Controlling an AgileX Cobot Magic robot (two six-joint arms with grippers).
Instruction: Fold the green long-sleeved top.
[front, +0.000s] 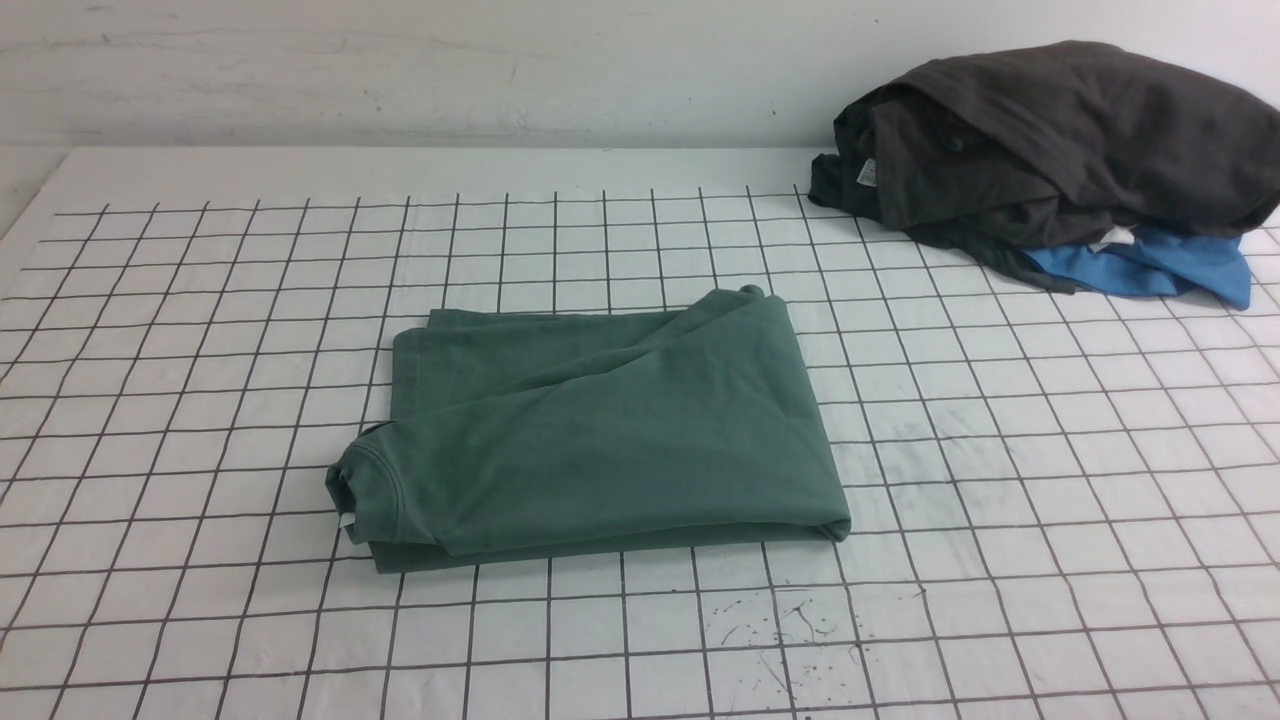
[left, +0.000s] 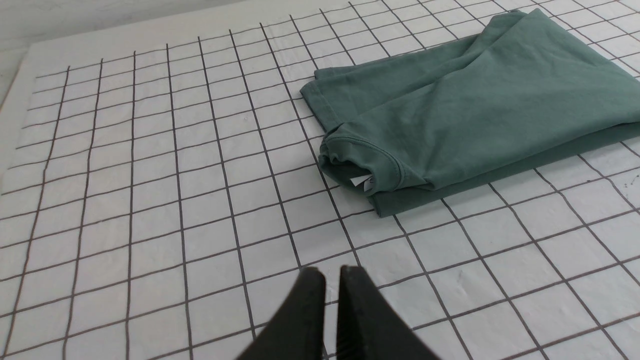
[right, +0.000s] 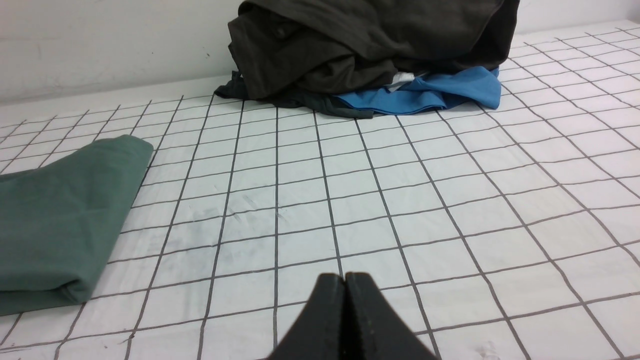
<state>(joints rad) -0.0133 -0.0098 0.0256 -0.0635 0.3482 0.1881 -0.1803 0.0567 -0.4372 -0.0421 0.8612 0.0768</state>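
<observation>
The green long-sleeved top (front: 600, 430) lies folded into a compact rectangle in the middle of the gridded table. Its ribbed collar and white neck label (front: 346, 520) are at its near left corner. It also shows in the left wrist view (left: 475, 110) and partly in the right wrist view (right: 60, 220). My left gripper (left: 332, 270) hovers over bare table near the collar corner, all but shut with only a thin gap, and holds nothing. My right gripper (right: 345, 276) is shut and empty over bare table to the right of the top. Neither gripper shows in the front view.
A heap of dark grey garment (front: 1060, 140) lies over a bright blue cloth (front: 1150, 265) at the table's far right, also in the right wrist view (right: 360, 45). A white wall (front: 400, 70) backs the table. The table's left edge (front: 30, 200) is near.
</observation>
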